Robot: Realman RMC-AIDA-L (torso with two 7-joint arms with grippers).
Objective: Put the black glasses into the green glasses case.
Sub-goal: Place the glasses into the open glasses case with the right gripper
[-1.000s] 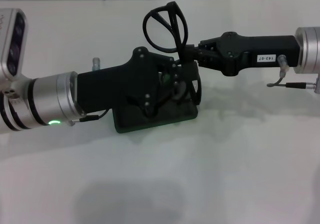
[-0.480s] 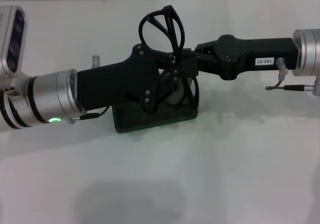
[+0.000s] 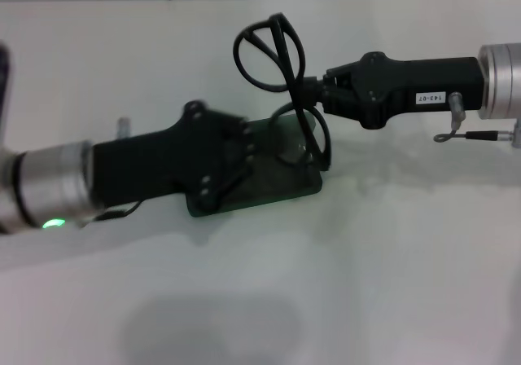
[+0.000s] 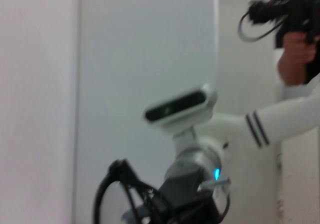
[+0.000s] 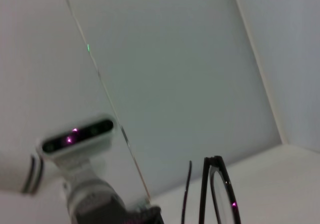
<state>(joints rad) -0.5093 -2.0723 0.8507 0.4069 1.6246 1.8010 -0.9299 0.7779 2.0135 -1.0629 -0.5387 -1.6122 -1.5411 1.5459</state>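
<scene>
Head view: right gripper [image 3: 313,96] comes in from 3 o'clock, fingers pinching the black glasses [image 3: 281,59] w/ frame upright, one lens toward 12 o'clock, the other toward 6 o'clock, lower part hanging just over the green glasses case [image 3: 269,169]. Case lies open on white worktop [image 3: 366,259], near centre. Left gripper [image 3: 232,157] reaches in from 9 o'clock over the case's 9 o'clock end; can't tell its finger state. Right wrist view: glasses [image 5: 215,194] seen edge-on, left arm beyond.
</scene>
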